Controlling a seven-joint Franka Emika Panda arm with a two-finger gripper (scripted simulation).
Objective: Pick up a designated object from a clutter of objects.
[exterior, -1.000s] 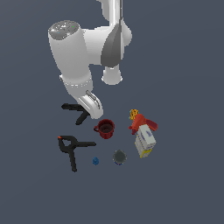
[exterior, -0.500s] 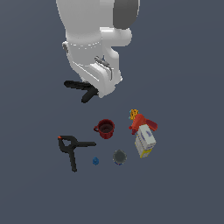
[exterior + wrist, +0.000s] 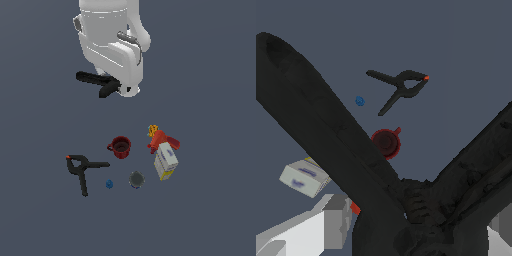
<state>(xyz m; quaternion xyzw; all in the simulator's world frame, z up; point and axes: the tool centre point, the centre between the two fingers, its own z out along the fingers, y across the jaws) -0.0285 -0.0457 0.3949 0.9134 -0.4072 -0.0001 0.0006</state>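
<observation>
The chunky all-black clamp (image 3: 94, 79) sticks out to the exterior view's left from under my white hand, held well above the floor. In the wrist view its thick forked handles (image 3: 331, 135) fill the frame in a V shape. My gripper (image 3: 416, 231) is shut on the clamp's body; a grey fingertip (image 3: 336, 222) shows beside it. In the exterior view the gripper (image 3: 122, 90) is mostly hidden by the arm. The rest of the clutter lies below, apart from the clamp.
On the floor lie a red mug (image 3: 120, 147), a slim black clamp with an orange-red tip (image 3: 80, 167), a white-blue-yellow box (image 3: 165, 161), a red-orange thing (image 3: 160, 137), a tiny blue cube (image 3: 109, 184) and a dark grey round thing (image 3: 136, 179).
The arm has moved up and towards the exterior view's right with the chunky clamp in it. The clamp has moved away from the red mug. The other items have not moved.
</observation>
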